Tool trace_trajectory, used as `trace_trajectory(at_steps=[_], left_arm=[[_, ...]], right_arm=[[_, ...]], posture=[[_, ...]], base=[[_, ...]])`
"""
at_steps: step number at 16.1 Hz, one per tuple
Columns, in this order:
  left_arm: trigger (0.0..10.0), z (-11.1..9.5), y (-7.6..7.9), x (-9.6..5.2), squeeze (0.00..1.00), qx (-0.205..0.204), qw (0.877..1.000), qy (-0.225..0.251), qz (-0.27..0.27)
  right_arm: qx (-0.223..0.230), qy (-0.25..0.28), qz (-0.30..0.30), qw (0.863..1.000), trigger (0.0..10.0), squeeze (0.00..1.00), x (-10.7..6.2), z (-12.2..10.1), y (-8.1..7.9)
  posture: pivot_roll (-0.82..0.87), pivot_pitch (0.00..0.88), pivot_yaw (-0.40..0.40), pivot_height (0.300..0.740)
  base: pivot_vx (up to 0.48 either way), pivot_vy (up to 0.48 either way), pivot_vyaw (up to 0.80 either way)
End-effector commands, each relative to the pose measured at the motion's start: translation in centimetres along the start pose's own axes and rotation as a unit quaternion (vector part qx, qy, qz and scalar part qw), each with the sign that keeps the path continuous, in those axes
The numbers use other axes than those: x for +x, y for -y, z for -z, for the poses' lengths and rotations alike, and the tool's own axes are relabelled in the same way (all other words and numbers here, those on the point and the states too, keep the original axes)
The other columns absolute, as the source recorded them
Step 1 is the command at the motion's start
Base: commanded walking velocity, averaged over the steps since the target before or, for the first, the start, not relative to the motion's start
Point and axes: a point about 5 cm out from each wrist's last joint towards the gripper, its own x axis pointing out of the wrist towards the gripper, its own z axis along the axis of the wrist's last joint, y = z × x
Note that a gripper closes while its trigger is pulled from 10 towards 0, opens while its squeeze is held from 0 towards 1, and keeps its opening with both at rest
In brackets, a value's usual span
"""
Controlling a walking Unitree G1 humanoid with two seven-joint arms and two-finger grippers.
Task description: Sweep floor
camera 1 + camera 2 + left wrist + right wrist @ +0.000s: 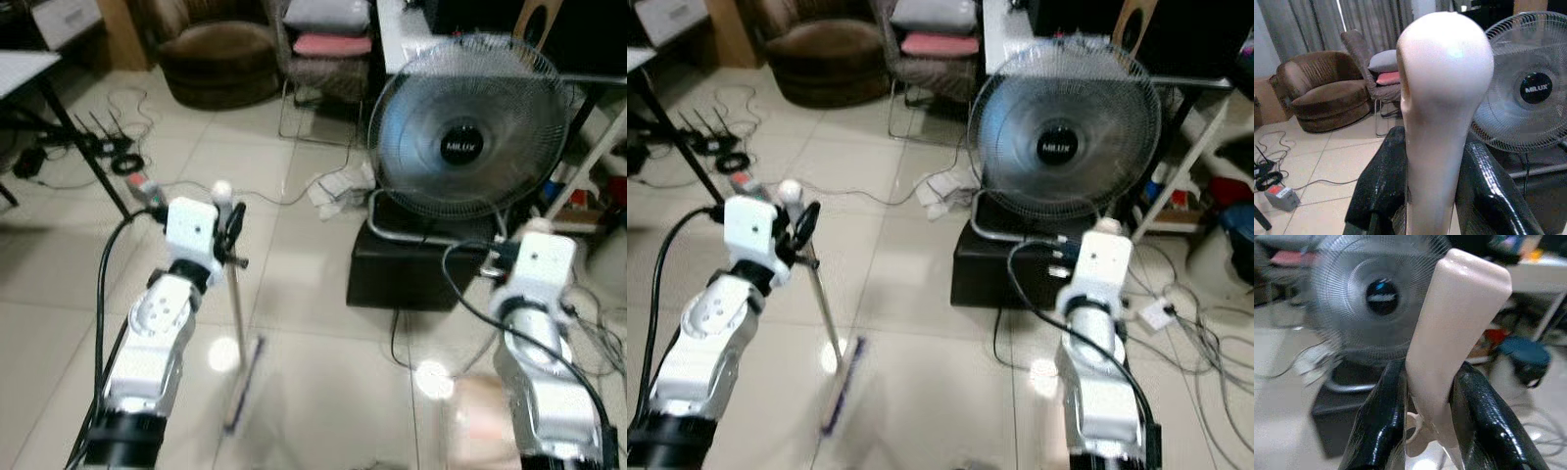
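Pale tiled floor (313,294) strewn with cables, a big fan at the far right, a brown armchair (217,59) at the far left.

The left end effector (230,223) is pinching the white knob-topped broom handle (1442,112) just under its rounded top; the thin pole runs down and toward the robot to the broom head (243,382), lying on the tiles between the two arms. The right end effector (1427,423) pinches a pale beige handle (1457,318) that sticks up between its fingers. The fan (468,127), standing on a black box (416,269), reads "MILUX" on its hub.
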Motion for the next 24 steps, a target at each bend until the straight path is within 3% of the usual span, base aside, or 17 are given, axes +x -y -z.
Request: trace_trajectory(at_steps=[1,7,11,16,19,24], left_arm=[[10.0,-0.6,-0.2,0.2,0.0,0.015,1.0,0.014,0.002],[10.0,-0.7,-0.7,0.3,0.0,0.015,1.0,0.021,0.004],[10.0,-0.5,-1.0,0.3,0.0,0.016,1.0,0.021,0.0],[10.0,-0.4,-0.9,0.3,0.0,0.021,1.0,0.022,-0.001],[10.0,-0.7,-1.2,0.3,0.0,0.032,0.999,0.021,0.004],[10.0,-1.2,-2.4,0.2,0.0,0.036,0.999,0.028,-0.003]], right_arm=[[0.014,0.03,0.012,0.999,10.0,0.0,0.2,-0.8,0.1],[0.092,0.066,-0.01,0.994,10.0,0.0,-0.5,0.0,0.0],[0.108,0.068,-0.013,0.992,10.0,0.0,-0.5,0.7,0.5],[0.119,0.034,-0.088,0.988,10.0,0.0,-0.4,2.3,-1.1],[0.145,0.03,-0.082,0.986,10.0,0.0,0.5,3.3,-1.1],[0.163,0.03,-0.08,0.983,10.0,0.0,1.5,4.9,-1.3]], posture=[[-0.16,0.0,0.046,0.74],[-0.16,0.001,0.052,0.74],[-0.16,0.003,0.055,0.74],[-0.14,0.009,0.056,0.74],[-0.12,0.029,0.071,0.74],[-0.04,0.14,0.137,0.74]], base=[[0.0,0.0,0.0],[0.0,0.0,0.0],[0.0,0.0,0.0],[0.0,0.0,0.0],[0.0,0.0,0.0],[0.0,0.0,0.0]])
